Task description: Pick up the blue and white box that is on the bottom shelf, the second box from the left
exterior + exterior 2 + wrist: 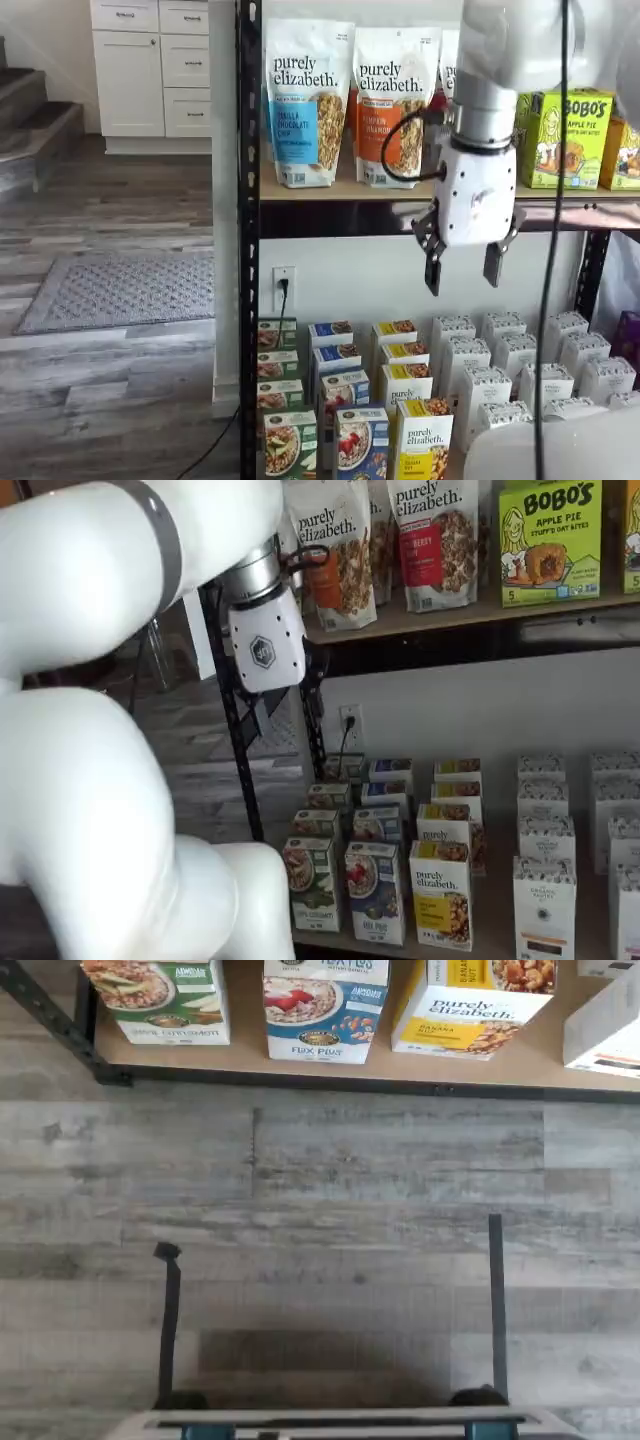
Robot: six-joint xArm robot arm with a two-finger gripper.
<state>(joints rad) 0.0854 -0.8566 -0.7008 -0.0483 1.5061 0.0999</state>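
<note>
The blue and white box [322, 1010] stands at the front of the bottom shelf [350, 1078], between a green-and-white box [165, 1000] and a yellow-and-white box [465, 1010]. It shows in both shelf views [360, 445] [375, 890], with more blue boxes lined up behind it. My gripper [463, 285] hangs well above the boxes, out in front of the shelf and a little to the right of the blue row. A gap shows between its two black fingers and nothing is in them. Its white body [265, 650] also shows in a shelf view, with the fingers unclear there.
Rows of white boxes [515, 370] fill the shelf to the right. Granola bags [305, 100] and green Bobo's boxes [570, 135] stand on the board tier above. A black rack post [248, 250] stands at the left. A cable [555, 220] hangs beside the arm. Grey wood floor [320, 1220] lies before the shelf.
</note>
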